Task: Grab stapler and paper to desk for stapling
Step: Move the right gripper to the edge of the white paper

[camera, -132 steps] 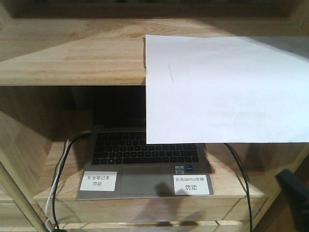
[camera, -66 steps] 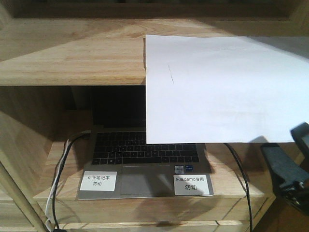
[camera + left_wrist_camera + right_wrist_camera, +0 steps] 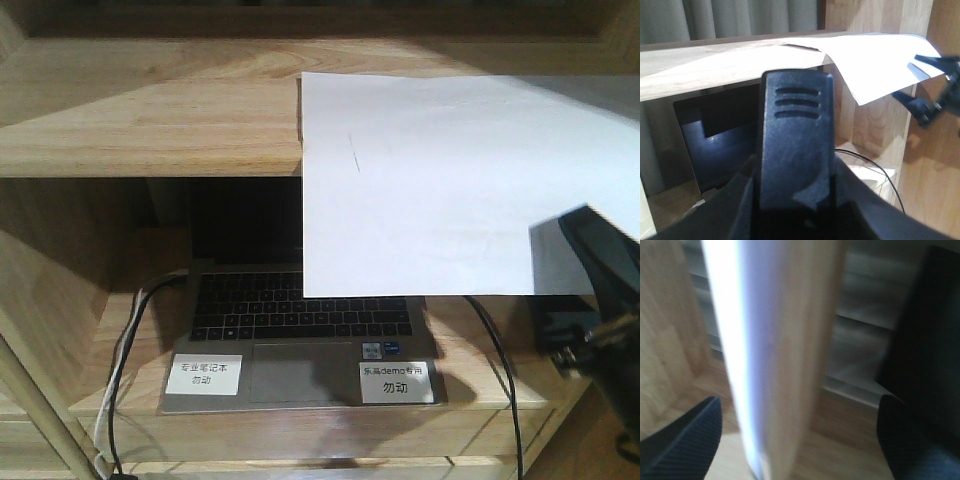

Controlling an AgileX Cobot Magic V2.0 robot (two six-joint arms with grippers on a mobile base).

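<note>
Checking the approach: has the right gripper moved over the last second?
Yes. The right gripper has risen from the frame's bottom right and now overlaps the lower right corner of the paper.

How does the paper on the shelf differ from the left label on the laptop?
The paper is far larger than the left label. The paper is blank but for one short faint mark; the label carries two lines of print. The paper overhangs the shelf edge; the label lies flat on the laptop. Both are white rectangles.
</note>
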